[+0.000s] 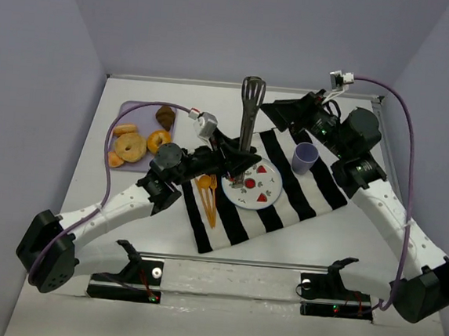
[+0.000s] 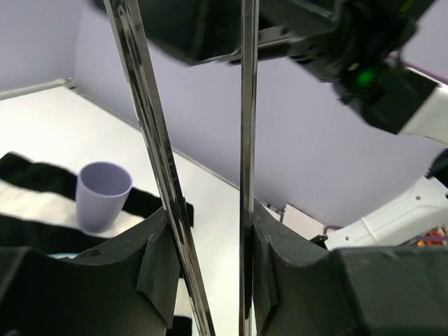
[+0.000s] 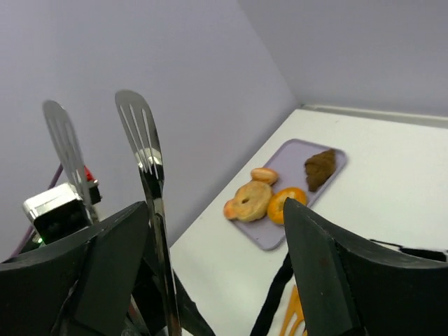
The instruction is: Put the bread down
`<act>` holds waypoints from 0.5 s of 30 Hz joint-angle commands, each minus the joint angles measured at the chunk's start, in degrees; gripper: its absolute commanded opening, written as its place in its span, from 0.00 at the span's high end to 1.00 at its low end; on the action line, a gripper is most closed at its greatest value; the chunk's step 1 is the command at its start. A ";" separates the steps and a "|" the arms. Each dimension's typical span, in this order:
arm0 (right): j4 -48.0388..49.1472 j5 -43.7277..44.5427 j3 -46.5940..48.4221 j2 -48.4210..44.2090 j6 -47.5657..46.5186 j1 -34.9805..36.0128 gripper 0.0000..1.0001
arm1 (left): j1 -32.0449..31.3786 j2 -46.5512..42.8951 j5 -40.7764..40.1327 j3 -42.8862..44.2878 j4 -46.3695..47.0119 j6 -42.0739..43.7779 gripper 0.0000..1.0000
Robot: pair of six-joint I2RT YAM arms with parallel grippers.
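The bread (image 1: 158, 140) is a small glossy golden-orange ring lying on a lavender tray (image 1: 145, 109) at the back left; it also shows in the right wrist view (image 3: 287, 204). My left gripper (image 1: 234, 159) is shut on a pair of metal tongs (image 1: 252, 100) and holds them upright over the patterned plate (image 1: 268, 194). In the left wrist view both tong arms (image 2: 246, 175) run between my fingers (image 2: 150, 269). My right gripper (image 1: 283, 114) is open and empty, just right of the tongs' slotted heads (image 3: 140, 133), well away from the bread.
On the tray lie a paler tan ring (image 1: 132, 146), a dark brown croissant (image 1: 165, 116) and small rolls (image 1: 124, 129). A black-and-white striped cloth (image 1: 317, 193) carries the plate, a purple cup (image 1: 305, 157) and orange plastic cutlery (image 1: 206, 194).
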 commanded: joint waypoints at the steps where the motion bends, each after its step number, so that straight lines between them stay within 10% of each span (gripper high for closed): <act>1: -11.91 13.08 3.74 -8.32 -9.48 -0.62 0.13 | -0.22 -7.43 -10.87 -1.74 -6.12 0.61 0.53; 10: -29.57 33.76 1.99 -11.70 -13.98 -0.62 0.11 | -0.22 -10.36 -48.75 8.88 -59.54 -11.94 0.54; 15: -30.64 33.24 -2.67 -5.46 -13.71 -0.62 0.09 | -0.13 -8.16 -54.50 9.95 -80.81 -22.05 0.53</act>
